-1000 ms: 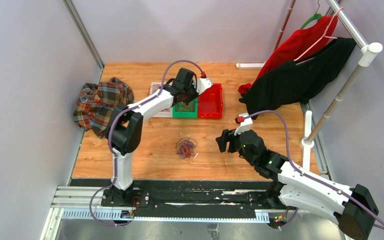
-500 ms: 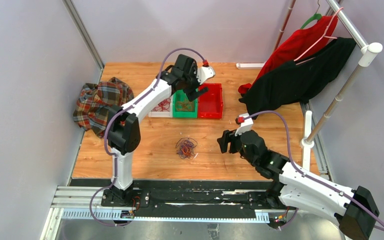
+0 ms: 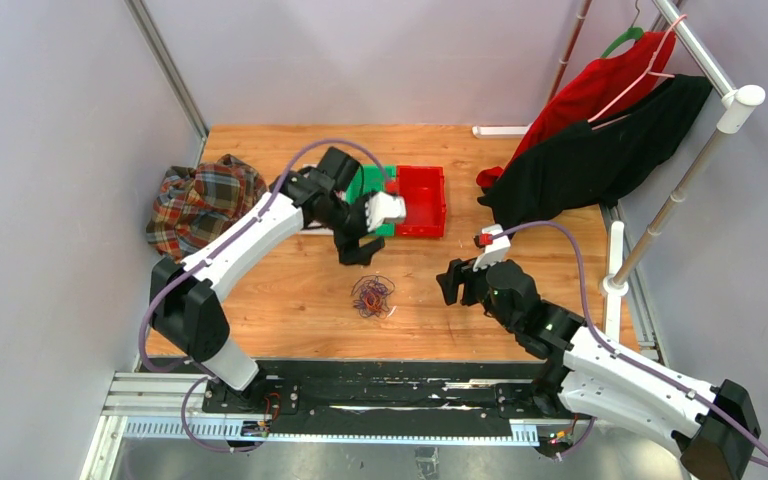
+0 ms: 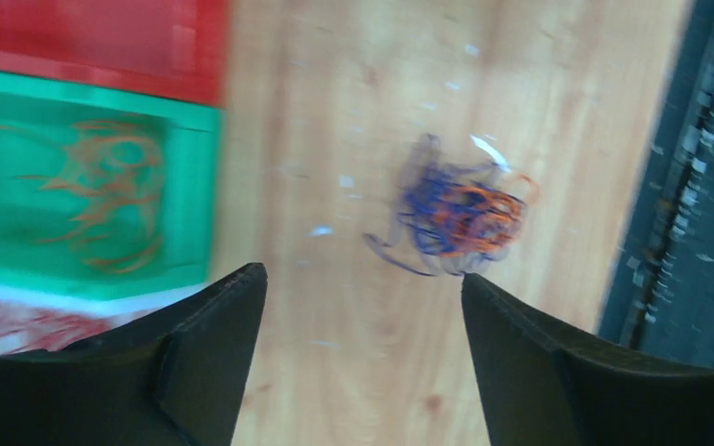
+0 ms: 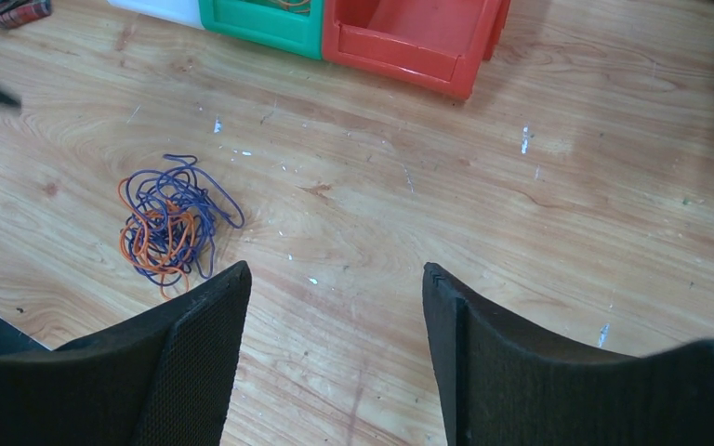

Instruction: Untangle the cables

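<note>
The left gripper is spread wide, and nothing is between its fingers. It points down at the desk. A small ball of cables, purple and orange all mixed up, lies on the desk just past this gripper's tips. In the left wrist view the ball sits ahead of the gripper, closer to one finger than the other, and does not touch either. That view is blurry.

To one side of the left gripper is the green bin with loose orange cables inside. The red bin sits right beside the green one, on its far side from the gripper. On the green bin's other side, red cables lie in a white bin; the gripper's finger hides part of it.

The right gripper is spread wide too and holds nothing. The cables lie ahead of it and off to its left, apart from it. Farther ahead of this gripper stand the green bin and the red bin, touching side by side, with the white bin at the left end of the row.

Far off to the left of both grippers lies a checked cloth. Off to the right, red and black clothes hang on a rack.
</note>
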Robot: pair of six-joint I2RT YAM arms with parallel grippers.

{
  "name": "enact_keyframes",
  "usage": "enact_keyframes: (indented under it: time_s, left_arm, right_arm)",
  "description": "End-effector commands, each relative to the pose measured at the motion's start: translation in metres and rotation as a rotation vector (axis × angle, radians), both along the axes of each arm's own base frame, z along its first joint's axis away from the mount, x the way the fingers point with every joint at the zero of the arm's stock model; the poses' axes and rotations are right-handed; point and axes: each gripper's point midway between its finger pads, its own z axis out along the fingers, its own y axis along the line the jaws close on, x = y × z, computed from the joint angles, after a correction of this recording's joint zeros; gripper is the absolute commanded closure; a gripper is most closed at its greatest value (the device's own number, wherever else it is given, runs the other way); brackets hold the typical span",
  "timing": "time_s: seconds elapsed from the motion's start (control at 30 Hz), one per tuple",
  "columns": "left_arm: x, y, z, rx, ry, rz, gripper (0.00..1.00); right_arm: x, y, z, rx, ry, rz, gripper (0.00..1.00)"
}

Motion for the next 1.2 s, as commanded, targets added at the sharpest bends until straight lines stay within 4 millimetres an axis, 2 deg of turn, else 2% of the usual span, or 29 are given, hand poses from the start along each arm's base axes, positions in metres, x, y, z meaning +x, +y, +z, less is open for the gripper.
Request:
enact_keyframes:
  time_s: [0.0, 0.17, 0.3, 0.5, 0.63, 0.8, 1.0, 1.1, 1.17]
  left_arm:
    - [-0.062, -0.002, -0.035, -0.016, 0.203, -0.144, 0.22]
    - [-0.093, 0.001, -0.06, 0.059, 0.157, -0.319, 0.27]
    - [-0.096, -0.001, -0.075, 0.125, 0.121, -0.403, 0.36]
    - [-0.097, -0.006, -0.092, 0.182, 0.081, -0.523, 0.5]
    - [-0.093, -0.001, -0.104, 0.237, 0.051, -0.577, 0.61]
    - [-0.083, 0.0, -0.108, 0.264, 0.005, -0.576, 0.74]
    - [-0.056, -0.006, -0.11, 0.272, -0.103, -0.472, 0.97]
    - [-0.05, -0.006, -0.102, 0.271, -0.131, -0.429, 0.99]
    - [-0.052, -0.005, -0.095, 0.267, -0.129, -0.426, 0.99]
  right_arm:
    - [0.004, -0.005, -0.001, -0.004, 0.005, -0.03, 0.33]
    - [0.004, -0.003, -0.01, -0.015, 0.026, -0.026, 0.37]
    - [0.004, 0.004, -0.018, -0.004, 0.053, -0.01, 0.42]
    - [0.003, 0.019, -0.036, 0.012, 0.117, 0.028, 0.43]
    - [0.003, 0.025, -0.044, 0.018, 0.143, 0.047, 0.43]
    - [0.003, 0.029, -0.048, 0.037, 0.158, 0.053, 0.44]
    - [0.003, 0.031, -0.05, 0.055, 0.167, 0.06, 0.46]
    - [0.003, 0.029, -0.051, 0.064, 0.173, 0.054, 0.46]
    - [0.003, 0.029, -0.052, 0.073, 0.175, 0.05, 0.46]
